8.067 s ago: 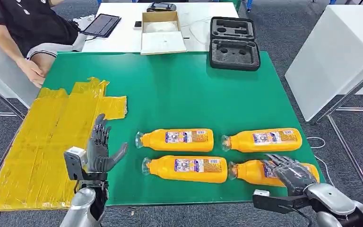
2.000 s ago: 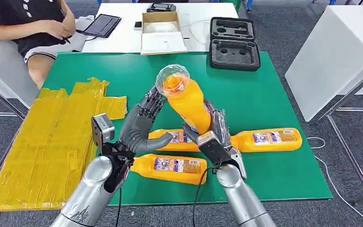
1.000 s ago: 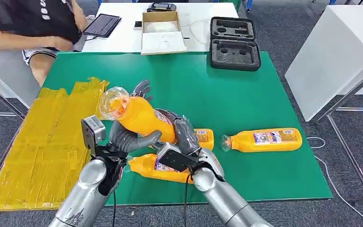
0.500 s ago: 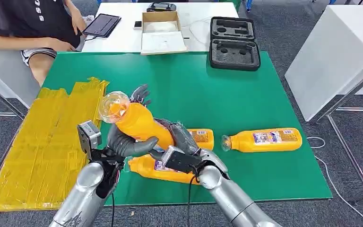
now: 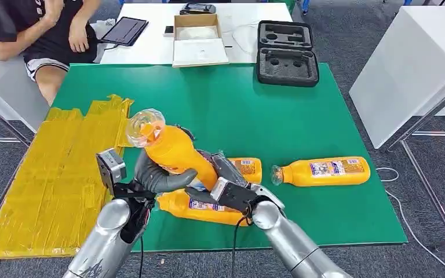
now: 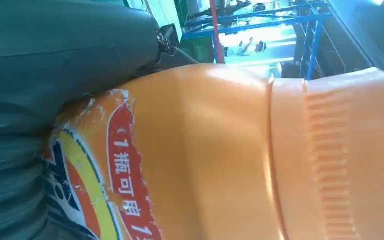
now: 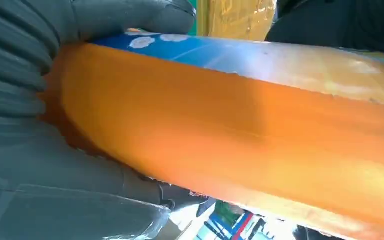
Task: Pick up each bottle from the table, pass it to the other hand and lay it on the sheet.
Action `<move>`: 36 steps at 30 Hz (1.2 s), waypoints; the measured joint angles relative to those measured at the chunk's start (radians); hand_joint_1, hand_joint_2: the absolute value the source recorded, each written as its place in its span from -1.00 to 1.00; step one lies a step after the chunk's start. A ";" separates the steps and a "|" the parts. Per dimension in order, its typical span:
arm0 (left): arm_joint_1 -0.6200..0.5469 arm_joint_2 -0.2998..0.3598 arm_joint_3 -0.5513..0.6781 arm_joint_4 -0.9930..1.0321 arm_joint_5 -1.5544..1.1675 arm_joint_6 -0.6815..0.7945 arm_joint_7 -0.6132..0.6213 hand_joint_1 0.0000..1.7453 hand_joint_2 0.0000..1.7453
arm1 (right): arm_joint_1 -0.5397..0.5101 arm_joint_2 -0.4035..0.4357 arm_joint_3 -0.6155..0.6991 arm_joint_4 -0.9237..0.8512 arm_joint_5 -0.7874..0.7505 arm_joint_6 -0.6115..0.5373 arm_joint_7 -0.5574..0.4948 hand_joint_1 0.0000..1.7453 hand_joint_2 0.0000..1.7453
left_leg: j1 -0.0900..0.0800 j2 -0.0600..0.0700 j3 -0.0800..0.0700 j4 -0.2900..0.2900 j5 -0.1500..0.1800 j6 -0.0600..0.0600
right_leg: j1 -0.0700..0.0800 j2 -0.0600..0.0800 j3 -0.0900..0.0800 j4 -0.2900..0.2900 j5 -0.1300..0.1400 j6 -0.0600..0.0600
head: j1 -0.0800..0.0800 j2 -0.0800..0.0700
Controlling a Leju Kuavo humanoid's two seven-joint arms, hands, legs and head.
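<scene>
Tall orange plastic bottle with clear cap [image 5: 174, 152] held tilted above green table [image 5: 301, 116], cap toward 10 o'clock, grasped by left hand [image 5: 156, 176] and right hand [image 5: 223, 174] together; crinkled yellow sheet [image 5: 46, 174] at 9 o'clock

The held bottle [image 6: 220, 160] carries a torn red label band reading "1瓶可用", followed by a cut-off "1". Labels on the bottles lying on the counter [image 5: 301, 121] are too small to read.
</scene>
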 measured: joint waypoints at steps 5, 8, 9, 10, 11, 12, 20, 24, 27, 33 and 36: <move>0.000 -0.001 0.000 0.000 0.004 -0.002 0.000 1.00 1.00 | 0.008 -0.003 -0.001 -0.011 -0.007 0.000 0.000 0.34 1.00 | 0.000 0.000 0.000 0.000 0.000 0.000 | 0.000 0.000 0.000 0.000 0.000 0.000 | 0.000 0.000; 0.000 -0.002 0.000 0.000 0.004 -0.002 -0.001 1.00 1.00 | 0.010 -0.005 -0.005 -0.018 -0.009 -0.003 0.000 -1.00 1.00 | 0.000 0.000 0.000 0.000 0.000 0.000 | 0.000 0.000 0.000 0.000 0.000 0.000 | 0.000 0.000; 0.000 -0.002 0.000 0.000 0.006 -0.002 -0.001 1.00 1.00 | 0.014 -0.005 -0.007 -0.021 -0.006 -0.007 -0.004 -1.00 1.00 | 0.000 0.000 0.000 0.000 0.000 0.000 | 0.000 0.000 0.000 0.000 0.000 0.000 | 0.000 0.000; 0.000 -0.002 0.004 0.000 0.011 -0.002 -0.001 1.00 1.00 | 0.022 -0.006 -0.010 -0.031 -0.004 -0.014 -0.016 -1.00 1.00 | 0.000 0.000 0.000 0.000 0.000 0.000 | 0.000 0.000 0.000 0.000 0.000 0.000 | 0.000 0.000; 0.001 -0.002 0.011 0.000 0.015 -0.001 -0.001 1.00 1.00 | 0.031 -0.007 -0.011 -0.042 -0.004 -0.020 -0.026 -1.00 1.00 | 0.000 0.000 0.000 0.000 0.000 0.000 | 0.000 0.000 0.000 0.000 0.000 0.000 | 0.000 0.000; 0.001 0.000 0.016 0.000 0.016 0.003 -0.001 1.00 1.00 | 0.038 -0.007 -0.011 -0.048 -0.004 -0.022 -0.030 -1.00 1.00 | 0.000 0.000 0.000 0.000 0.000 0.000 | 0.000 0.000 0.000 0.000 0.000 0.000 | -0.001 0.000; 0.001 0.012 0.069 0.000 -0.021 0.092 -0.030 1.00 1.00 | 0.082 -0.012 -0.030 -0.116 -0.015 -0.076 -0.053 -1.00 1.00 | 0.000 0.000 0.000 0.000 0.000 0.000 | 0.000 0.000 0.000 0.000 0.000 0.000 | 0.000 0.000; 0.011 0.021 0.110 -0.030 -0.242 0.308 -0.058 1.00 1.00 | 0.112 -0.021 -0.068 -0.171 0.004 -0.150 -0.063 -1.00 1.00 | 0.000 0.000 -0.001 0.000 0.000 0.000 | 0.000 0.000 0.000 0.000 0.000 0.000 | 0.000 0.000; 0.016 0.035 0.153 -0.052 -0.578 0.549 -0.041 1.00 1.00 | 0.156 -0.030 -0.119 -0.235 0.062 -0.223 -0.052 -1.00 1.00 | 0.000 0.000 -0.001 0.000 0.000 0.000 | 0.000 0.000 0.000 0.000 0.000 0.000 | 0.000 0.000; 0.002 0.092 0.227 -0.047 -1.143 0.575 0.084 1.00 1.00 | 0.255 -0.037 -0.263 -0.390 0.144 -0.294 -0.020 -1.00 1.00 | 0.000 0.000 -0.001 0.000 0.000 0.000 | 0.000 0.000 -0.001 0.000 0.000 0.000 | 0.000 0.000; -0.015 0.107 0.248 -0.036 -1.170 0.575 0.096 1.00 1.00 | 0.278 -0.040 -0.309 -0.430 0.151 -0.294 -0.018 -1.00 1.00 | 0.000 0.000 -0.001 0.000 0.000 0.000 | 0.000 0.000 -0.001 0.000 0.000 0.000 | 0.000 0.000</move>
